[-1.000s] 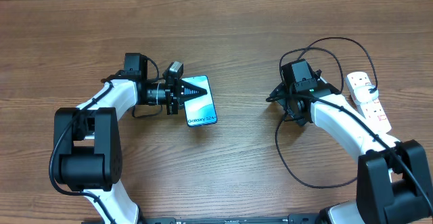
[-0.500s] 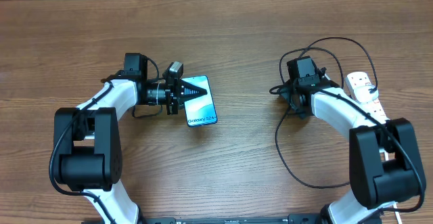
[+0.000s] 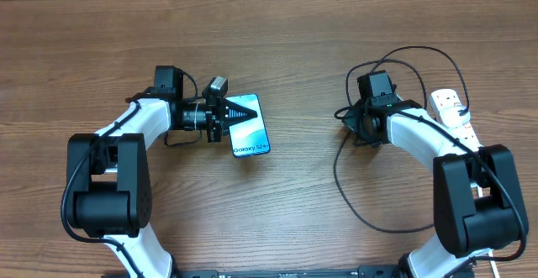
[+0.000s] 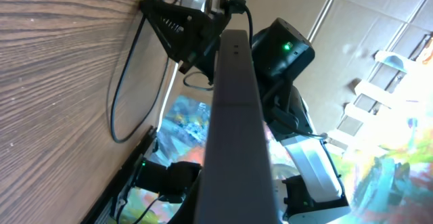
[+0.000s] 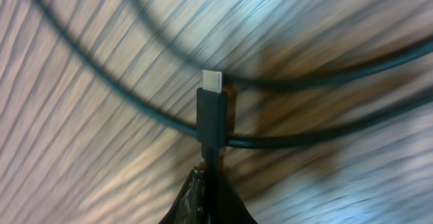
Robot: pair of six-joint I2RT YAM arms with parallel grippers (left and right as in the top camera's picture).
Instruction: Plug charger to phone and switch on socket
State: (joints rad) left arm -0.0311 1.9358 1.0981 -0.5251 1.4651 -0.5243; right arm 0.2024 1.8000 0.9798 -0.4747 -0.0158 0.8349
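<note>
The phone (image 3: 252,135) lies screen-up left of centre, and my left gripper (image 3: 244,110) is shut on its upper end. In the left wrist view the phone's dark edge (image 4: 233,116) runs up the middle from the gripper (image 4: 233,210). My right gripper (image 3: 346,117) is shut on the charger's small black plug (image 5: 212,112), whose silver tip (image 5: 212,80) points away from the fingers just above the wood. The charger's black cable (image 3: 338,173) loops around the right arm. The white socket (image 3: 458,118) lies at the far right, partly under that arm.
Black cable strands (image 5: 325,136) cross the wood right behind the plug. Another loop of cable (image 3: 420,53) arcs behind the right wrist toward the socket. The arm bases stand at the table's near edge.
My right gripper has shut on the charger plug, and the cable's lower loop has swung a little to the left. The left gripper and phone have not moved.
</note>
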